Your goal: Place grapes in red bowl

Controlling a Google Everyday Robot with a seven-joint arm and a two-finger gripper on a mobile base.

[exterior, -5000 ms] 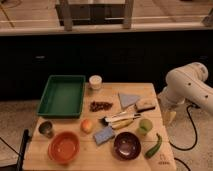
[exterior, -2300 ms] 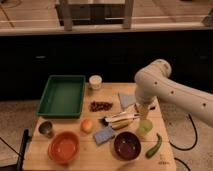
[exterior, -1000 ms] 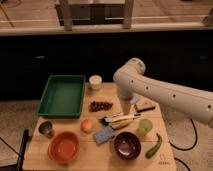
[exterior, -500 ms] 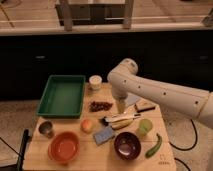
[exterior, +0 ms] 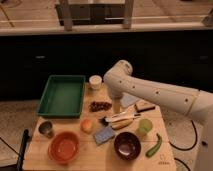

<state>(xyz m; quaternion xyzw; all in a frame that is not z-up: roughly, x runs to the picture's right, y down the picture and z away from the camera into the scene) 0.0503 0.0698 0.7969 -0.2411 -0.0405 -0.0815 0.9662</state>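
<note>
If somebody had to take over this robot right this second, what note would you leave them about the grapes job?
The claw is open and empty, low over the table, just right of the grapes.
The grapes lie on the table by the green tray, not gripped.
The red bowl is front left and looks empty.
Done: nothing placed yet.
Left: grasp the grapes, carry them to the red bowl, release.

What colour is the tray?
The tray is green, camera view. The gripper hangs beside the grapes.
</note>
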